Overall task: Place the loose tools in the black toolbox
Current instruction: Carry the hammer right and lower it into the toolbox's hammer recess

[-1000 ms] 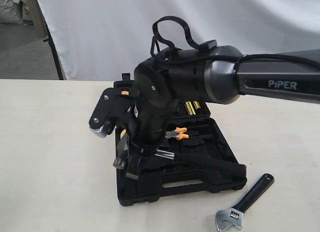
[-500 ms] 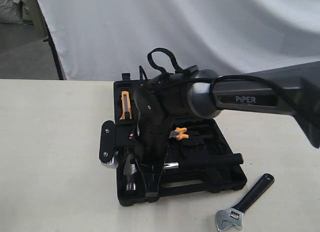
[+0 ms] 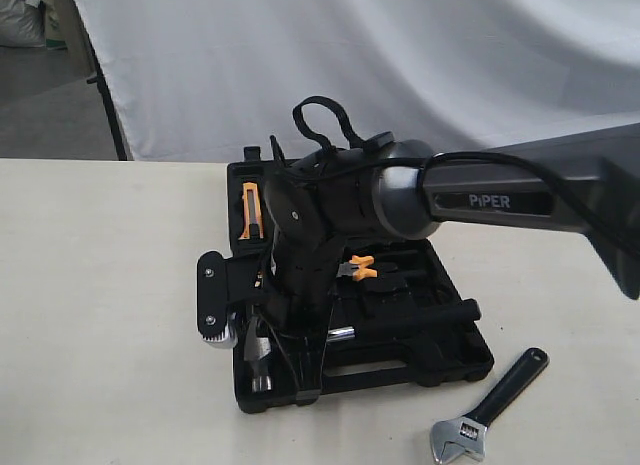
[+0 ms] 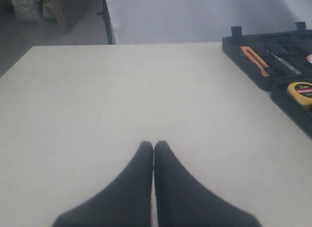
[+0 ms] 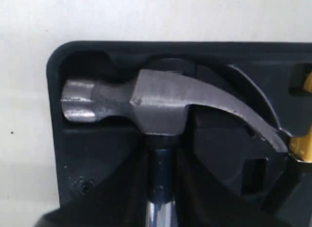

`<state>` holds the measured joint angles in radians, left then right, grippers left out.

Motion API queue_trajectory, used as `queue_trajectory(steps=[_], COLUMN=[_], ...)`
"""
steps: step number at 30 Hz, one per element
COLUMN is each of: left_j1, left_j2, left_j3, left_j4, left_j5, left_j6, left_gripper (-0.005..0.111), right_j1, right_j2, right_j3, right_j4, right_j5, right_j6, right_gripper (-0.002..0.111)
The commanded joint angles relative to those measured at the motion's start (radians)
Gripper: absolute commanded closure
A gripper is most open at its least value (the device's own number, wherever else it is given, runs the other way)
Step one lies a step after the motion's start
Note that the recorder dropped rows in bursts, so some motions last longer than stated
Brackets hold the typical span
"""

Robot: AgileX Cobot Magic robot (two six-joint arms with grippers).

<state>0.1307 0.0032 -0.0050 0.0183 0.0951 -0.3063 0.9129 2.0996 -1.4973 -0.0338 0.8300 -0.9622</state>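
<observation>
You are working in a staged robot test area, not a home. A plain cream tabletop spreads around the right claw. A hung white cloth backdrop stands behind it. Well beyond it, past the cloth's edge, are bare grey floor and stuffed pale sacks.

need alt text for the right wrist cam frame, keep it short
The right gripper clamps the shaft of a steel claw hammer just below its head, which lies over a shaped recess in a corner of the black toolbox. Pale table shows beyond the case edge, and a yellow item peeks in at the frame edge.
</observation>
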Motion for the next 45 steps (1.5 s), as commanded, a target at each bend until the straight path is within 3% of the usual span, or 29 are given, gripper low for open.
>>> queue_trajectory(steps=[1, 20, 22, 28, 32, 38, 40, 44, 45], left_j1=[0.025, 0.025, 0.025, 0.025, 0.025, 0.025, 0.025, 0.025, 0.025], left_j2=[-0.003, -0.003, -0.003, -0.003, -0.003, -0.003, -0.003, -0.003, -0.003], left_j3=[-0.003, -0.003, -0.003, -0.003, -0.003, -0.003, -0.003, -0.003, -0.003], left_j4=[0.004, 0.004, 0.004, 0.004, 0.004, 0.004, 0.004, 0.004, 0.004], left_j5=[-0.007, -0.007, -0.007, -0.007, -0.007, -0.007, -0.007, -0.007, -0.007], left_j6=[-0.005, -0.005, -0.005, -0.005, -0.005, -0.005, -0.005, -0.005, -0.005], left_gripper=[0.106, 0.106, 0.106, 0.106, 0.106, 0.106, 0.106, 0.106, 0.106], right_j1=[0.002, 0.002, 0.002, 0.002, 0.002, 0.002, -0.001, -0.003, -0.003], right_j2=[0.0, 0.0, 0.0, 0.0, -0.006, -0.058, -0.085, -0.118, -0.12], right_j3=[-0.002, -0.002, -0.002, -0.002, -0.002, -0.002, -0.002, -0.002, -0.002], right_j4=[0.007, 0.007, 0.003, -0.003, -0.052, -0.07, -0.066, -0.062, -0.052], right_j5=[0.009, -0.055, -0.066, -0.044, -0.037, -0.041, -0.065, -0.123, -0.143], right_j6=[-0.007, 0.035, 0.052, 0.042, 0.047, 0.062, 0.096, 0.155, 0.162], right_gripper=[0.108, 0.108, 0.1, 0.052, 0.042, 0.043, 0.049, 0.078, 0.091])
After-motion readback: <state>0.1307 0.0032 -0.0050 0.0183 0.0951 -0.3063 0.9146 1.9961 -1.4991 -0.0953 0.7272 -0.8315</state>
